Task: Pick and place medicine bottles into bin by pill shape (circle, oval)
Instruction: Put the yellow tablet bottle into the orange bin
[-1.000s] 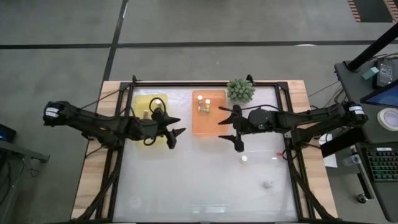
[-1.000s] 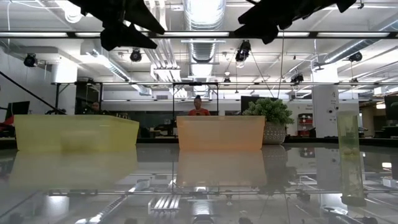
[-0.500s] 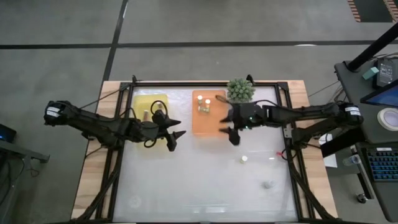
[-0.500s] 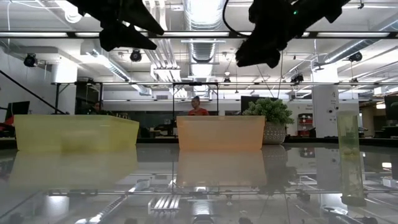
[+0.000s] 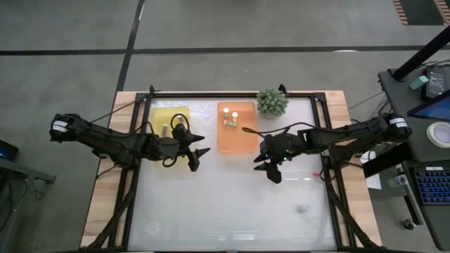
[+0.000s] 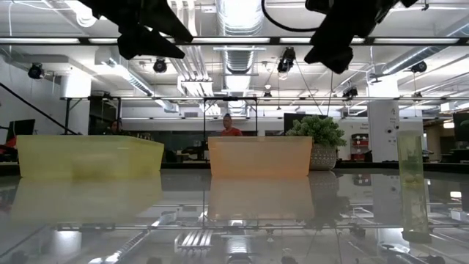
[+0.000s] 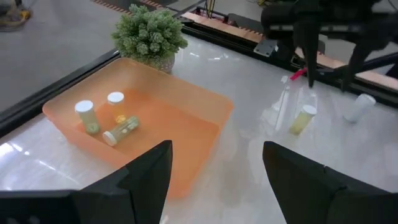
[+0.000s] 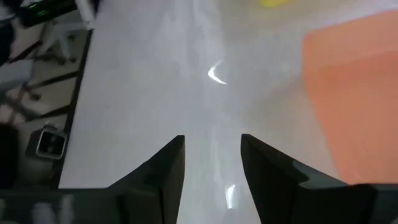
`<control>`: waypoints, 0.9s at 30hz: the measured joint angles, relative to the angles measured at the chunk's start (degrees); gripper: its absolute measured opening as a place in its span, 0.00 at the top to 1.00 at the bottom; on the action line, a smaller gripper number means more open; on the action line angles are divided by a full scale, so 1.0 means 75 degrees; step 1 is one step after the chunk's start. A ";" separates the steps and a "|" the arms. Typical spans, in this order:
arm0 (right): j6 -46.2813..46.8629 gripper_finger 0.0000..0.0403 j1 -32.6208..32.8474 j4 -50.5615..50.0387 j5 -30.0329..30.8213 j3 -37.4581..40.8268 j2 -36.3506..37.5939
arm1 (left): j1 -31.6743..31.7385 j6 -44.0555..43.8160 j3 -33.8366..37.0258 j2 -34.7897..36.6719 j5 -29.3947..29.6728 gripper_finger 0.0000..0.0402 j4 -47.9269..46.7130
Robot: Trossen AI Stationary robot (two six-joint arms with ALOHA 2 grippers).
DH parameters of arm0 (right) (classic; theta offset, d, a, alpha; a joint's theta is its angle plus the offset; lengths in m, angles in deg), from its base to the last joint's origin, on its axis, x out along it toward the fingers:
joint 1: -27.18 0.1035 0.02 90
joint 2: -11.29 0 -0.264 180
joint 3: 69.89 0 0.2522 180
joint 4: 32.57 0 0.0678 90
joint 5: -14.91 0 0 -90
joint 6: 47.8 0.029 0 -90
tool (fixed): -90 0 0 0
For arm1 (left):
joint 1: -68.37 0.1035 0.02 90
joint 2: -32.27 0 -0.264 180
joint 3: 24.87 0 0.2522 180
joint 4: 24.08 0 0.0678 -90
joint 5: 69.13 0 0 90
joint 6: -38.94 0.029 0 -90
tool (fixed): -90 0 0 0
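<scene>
Beside the translucent orange bin (image 5: pixel 236 128), which holds three small white-capped medicine bottles (image 7: pixel 102 118) near its spiky-plant (image 5: pixel 272 102) end, the right gripper (image 5: pixel 270 166) hangs spread over glossy white table (image 5: pixel 225 204) while the left gripper (image 5: pixel 196 150), also spread, hovers on the bin's opposite side by the yellow bin (image 5: pixel 169 119).

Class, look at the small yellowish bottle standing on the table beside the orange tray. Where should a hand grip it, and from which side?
Grip the yellowish bottle around its body, just below the white cap, coming straight down from above. It appears to stand upright and alone on the table, apart from the orange tray, and the open right hand hangs over it.
</scene>
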 joint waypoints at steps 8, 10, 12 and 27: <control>0.2123 0.69 0.0886 -0.2485 0.0514 -0.1179 -0.0026 | 0.0000 0.1180 0.0000 0.0000 -0.0003 0.41 0.0001; 0.3028 0.70 0.0991 -0.3299 0.0528 -0.1421 -0.0026 | 0.0000 0.1495 0.0000 0.0000 -0.0004 0.41 0.0001; 0.4006 0.71 0.1087 -0.4162 0.0569 -0.1617 -0.0026 | -0.0005 0.1744 0.0006 0.0000 -0.0005 0.41 -0.0009; 0.6676 0.60 0.1280 -0.5534 0.0888 -0.1897 -0.0420 | -0.0050 0.3339 0.0012 0.0003 0.0039 0.41 -0.0227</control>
